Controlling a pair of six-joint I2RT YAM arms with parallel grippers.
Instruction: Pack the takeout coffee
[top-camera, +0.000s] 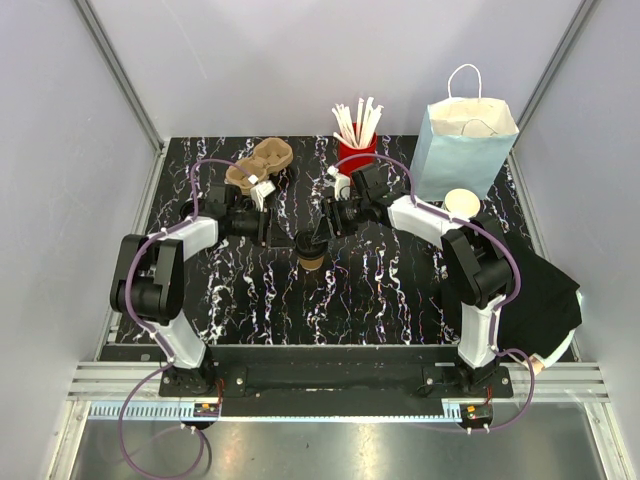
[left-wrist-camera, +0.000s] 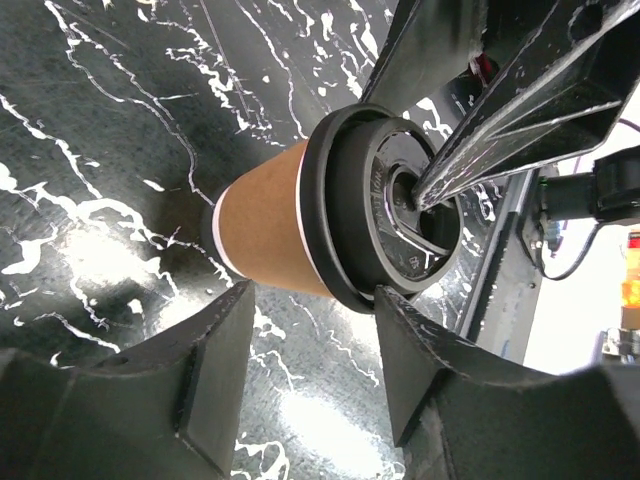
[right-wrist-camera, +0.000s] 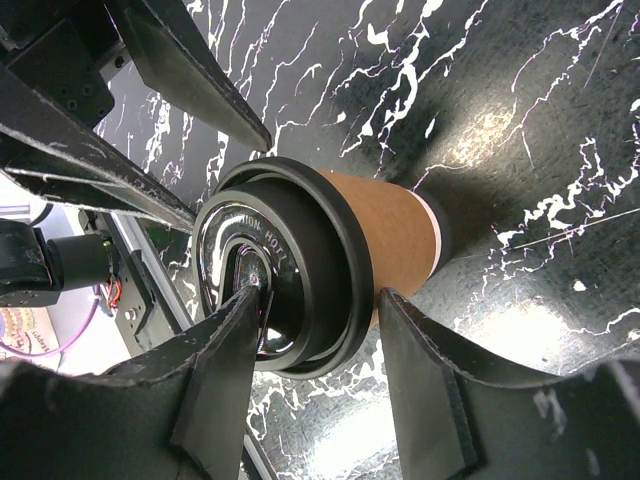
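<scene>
**Inspector:** Position of the takeout coffee?

**Assistant:** The takeout coffee (top-camera: 312, 256) stands upright on the table (top-camera: 400, 300), well to the left of the pale blue paper bag (top-camera: 462, 150) and nearer the arm bases than the bag. It has a brown paper wall, and a black lid (right-wrist-camera: 270, 270) is seated on top. The contents are hidden.

**Inspector:** Right end effector?

**Assistant:** The right end effector (right-wrist-camera: 320, 298) is set at a middling width on the cup. One finger rests on the lid's top and the other lies against the wall just under the rim.

**Inspector:** Left?

**Assistant:** The left end effector (left-wrist-camera: 315, 298) is half-spread, with its fingertips at the cup's side. I cannot tell whether they touch it.

**Inspector:** Other containers?

**Assistant:** The bag stands upright with its mouth open. I cannot make out what is inside. Just left of the bag, a red cup (top-camera: 355, 155) holds white sticks (top-camera: 358, 118) on end. Far left of the bag lie brown pulp cup trays (top-camera: 265, 165). Just in front of the bag is an open-topped cup (top-camera: 461, 203) with a pale interior.
</scene>
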